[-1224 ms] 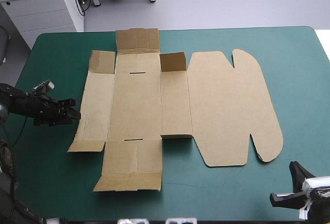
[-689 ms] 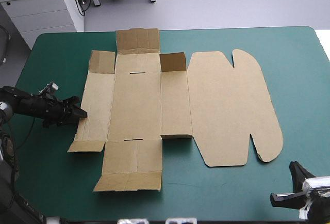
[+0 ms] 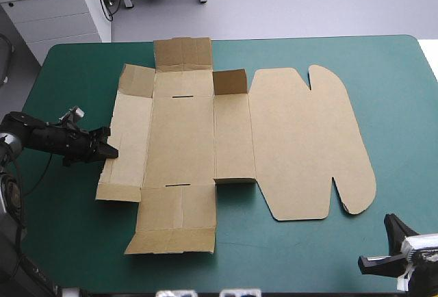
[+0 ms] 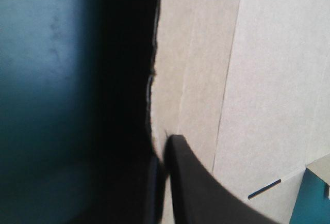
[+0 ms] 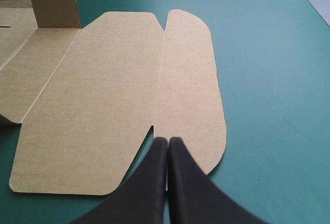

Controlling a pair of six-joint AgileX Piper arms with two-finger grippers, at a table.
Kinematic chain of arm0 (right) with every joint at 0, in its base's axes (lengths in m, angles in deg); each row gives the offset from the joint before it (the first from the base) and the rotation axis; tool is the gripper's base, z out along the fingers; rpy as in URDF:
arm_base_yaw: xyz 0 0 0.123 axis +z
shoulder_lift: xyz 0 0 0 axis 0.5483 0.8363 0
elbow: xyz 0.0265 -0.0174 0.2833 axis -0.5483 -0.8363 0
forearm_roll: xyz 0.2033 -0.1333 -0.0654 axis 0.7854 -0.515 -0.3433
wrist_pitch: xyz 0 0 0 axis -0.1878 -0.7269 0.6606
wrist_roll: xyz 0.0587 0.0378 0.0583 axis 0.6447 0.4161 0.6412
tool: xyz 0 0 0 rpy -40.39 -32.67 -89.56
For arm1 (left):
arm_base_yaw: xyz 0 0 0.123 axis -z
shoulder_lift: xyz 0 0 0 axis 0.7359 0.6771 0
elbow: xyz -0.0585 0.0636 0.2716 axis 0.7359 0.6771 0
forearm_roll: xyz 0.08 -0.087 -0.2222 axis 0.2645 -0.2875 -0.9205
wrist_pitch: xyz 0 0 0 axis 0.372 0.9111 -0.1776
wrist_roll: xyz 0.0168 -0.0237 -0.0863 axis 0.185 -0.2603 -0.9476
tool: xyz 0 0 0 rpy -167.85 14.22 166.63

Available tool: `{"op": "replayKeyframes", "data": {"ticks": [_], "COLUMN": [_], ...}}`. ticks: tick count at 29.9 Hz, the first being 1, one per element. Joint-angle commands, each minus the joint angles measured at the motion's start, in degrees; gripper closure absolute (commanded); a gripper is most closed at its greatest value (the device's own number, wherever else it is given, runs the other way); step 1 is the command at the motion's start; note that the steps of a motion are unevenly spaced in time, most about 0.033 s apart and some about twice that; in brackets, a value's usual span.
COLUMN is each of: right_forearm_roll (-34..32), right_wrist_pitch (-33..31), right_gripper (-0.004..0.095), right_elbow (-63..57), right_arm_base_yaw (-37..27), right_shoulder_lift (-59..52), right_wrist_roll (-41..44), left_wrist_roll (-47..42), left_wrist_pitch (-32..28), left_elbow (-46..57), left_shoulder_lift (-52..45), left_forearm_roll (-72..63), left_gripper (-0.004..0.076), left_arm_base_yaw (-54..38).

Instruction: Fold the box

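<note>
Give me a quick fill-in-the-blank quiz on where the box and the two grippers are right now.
1. The left gripper grips the box at the edge nearest the table's ___ side.
2. The right gripper is ___, holding nothing.
3. The box's rounded lid panel lies ___ on the teal-green cover.
Missing words: left; shut; flat.
</note>
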Motion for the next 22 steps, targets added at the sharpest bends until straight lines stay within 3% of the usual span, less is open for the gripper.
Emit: {"op": "replayKeyframes", "data": {"ticks": [1, 4, 7, 17, 22], "right_forearm_roll": [-0.2, -0.2, -0.2, -0.2, -0.2], "right_wrist_pitch": [4.7, 4.7, 4.7, 4.7, 4.7], "right_gripper": [0.0922, 0.0922, 0.0922, 0.0922, 0.0922], "right_elbow": [1.3, 1.3, 1.3, 1.3, 1.3], "right_arm_base_yaw": [-0.5, -0.5, -0.5, -0.5, -0.5], "right_shoulder_lift": [0.5, 0.5, 0.5, 0.5, 0.5], "right_wrist_roll": [0.0, 0.0, 0.0, 0.0, 0.0], "left_wrist_roll": [-0.5, -0.9, -0.9, -2.5, -4.6], "left_wrist_pitch": [1.1, 0.7, 1.1, 1.6, 1.5], "left_elbow": [-1.2, -1.2, -1.2, -1.2, -1.2], "left_shoulder_lift": [-2.3, -2.3, -2.3, -2.3, -1.9], "left_forearm_roll": [-0.8, -0.8, -0.8, -0.6, -1.0], "left_gripper": [0.0726, 0.0717, 0.0655, 0.0293, 0.0266], "left_arm_base_yaw": [0.4, 0.4, 0.4, 0.4, 0.5]}}
